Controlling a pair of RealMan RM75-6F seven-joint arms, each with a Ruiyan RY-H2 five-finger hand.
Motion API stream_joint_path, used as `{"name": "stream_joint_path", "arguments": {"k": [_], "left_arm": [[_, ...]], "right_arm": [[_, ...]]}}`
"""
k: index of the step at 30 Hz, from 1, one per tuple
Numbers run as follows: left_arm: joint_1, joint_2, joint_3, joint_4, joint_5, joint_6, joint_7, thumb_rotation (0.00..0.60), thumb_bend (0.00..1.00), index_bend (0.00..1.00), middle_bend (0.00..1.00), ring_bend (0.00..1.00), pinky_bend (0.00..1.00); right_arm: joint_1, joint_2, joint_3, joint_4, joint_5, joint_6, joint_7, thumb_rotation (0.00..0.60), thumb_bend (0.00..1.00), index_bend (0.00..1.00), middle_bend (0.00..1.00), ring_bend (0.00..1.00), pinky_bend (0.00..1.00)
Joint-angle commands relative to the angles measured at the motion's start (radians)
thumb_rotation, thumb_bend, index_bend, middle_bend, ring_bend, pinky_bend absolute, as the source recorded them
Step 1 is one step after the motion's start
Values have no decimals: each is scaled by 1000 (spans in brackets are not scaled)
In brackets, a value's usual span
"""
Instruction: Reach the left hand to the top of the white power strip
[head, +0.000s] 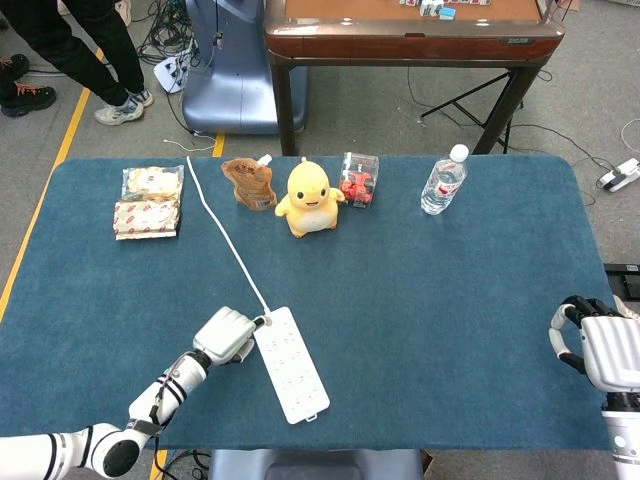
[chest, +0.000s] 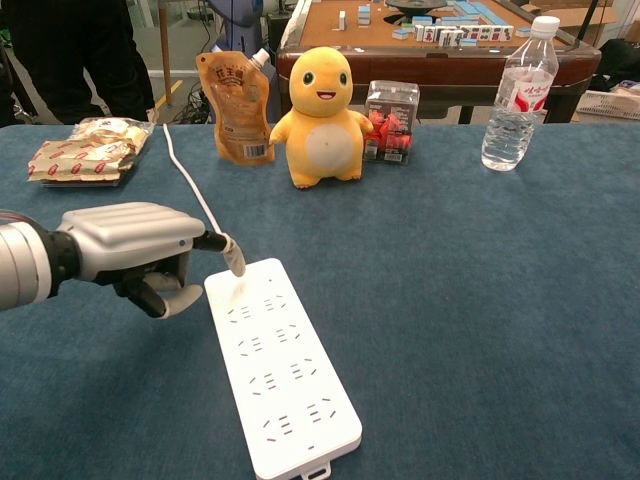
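Since the left hand (chest: 140, 255) is curled up empty, one finger poking the far-left corner of the power strip (chest: 280, 365) on the near table, a harder push could skid it sideways. The right hand (head: 605, 350) sits idle, curled, holding nothing.

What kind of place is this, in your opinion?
Probably a robot test room, not a home: a table with blue cloth holds assorted props, yellow floor tape marks its edge, and a mahjong table and loose cables stand behind.
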Motion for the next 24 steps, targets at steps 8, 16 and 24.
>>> {"name": "stream_joint_path", "arguments": {"k": [8,16,24], "left_arm": [[-23,-14,22,2,-31,20,18,600,569,293,1000,1000,1000],[-33,-22,32,12,-44,38,13,600,570,294,1000,1000,1000],[-47,-31,44,10,-44,47,18,600,570,294,1000,1000,1000]], "right_arm": [[-2,-2,-2,8,0,-2,7,600,340,586,417,377,552],[-3,-6,-3,13,2,-2,11,600,340,586,417,377,552],[-1,-12,-3,17,3,-6,11,600,339,586,417,377,552]]}}
